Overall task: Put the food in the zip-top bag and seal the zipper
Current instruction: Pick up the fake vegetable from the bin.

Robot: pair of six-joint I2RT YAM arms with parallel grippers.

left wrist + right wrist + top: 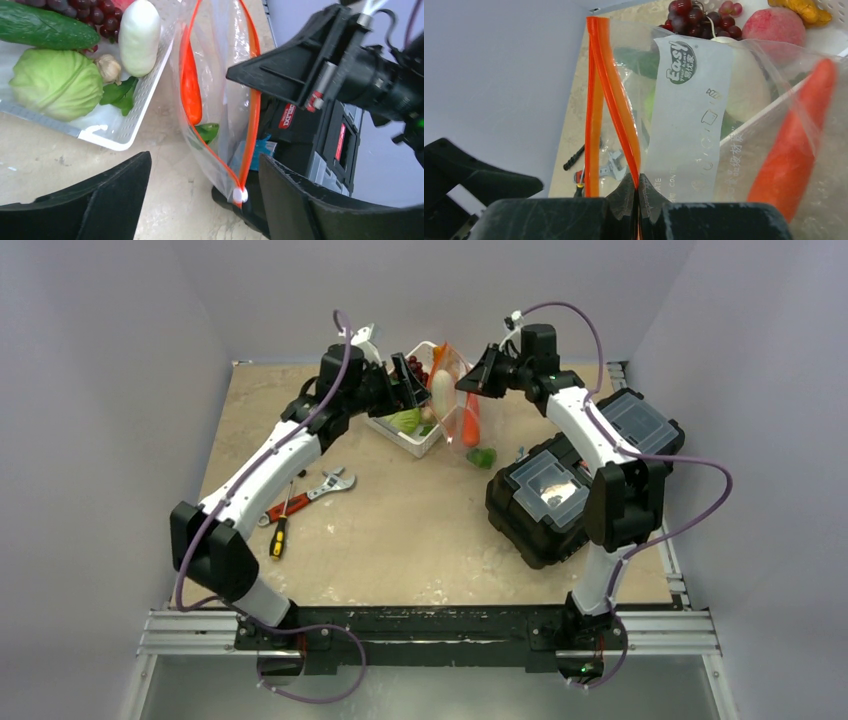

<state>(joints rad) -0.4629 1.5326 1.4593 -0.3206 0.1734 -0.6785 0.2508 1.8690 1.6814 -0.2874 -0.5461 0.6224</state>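
Note:
The clear zip-top bag (452,390) hangs above the table, mouth open. My right gripper (638,187) is shut on one side of its red-orange zipper (616,100). An orange carrot (191,92) lies inside the bag (210,155), with a green piece (207,131) below it. My left gripper (205,200) is open; the zipper's white tab (240,195) sits between its fingers, close to the right one, untouched. The rest of the food is in the basket: cucumber (45,27), cabbage (55,82), white oval piece (139,37), dark grapes (90,10) and peach (774,25).
The white slotted basket (410,435) stands at the back, left of the bag. A black toolbox (560,490) fills the right side under the right arm. A wrench (335,483) and screwdrivers (285,515) lie left of centre.

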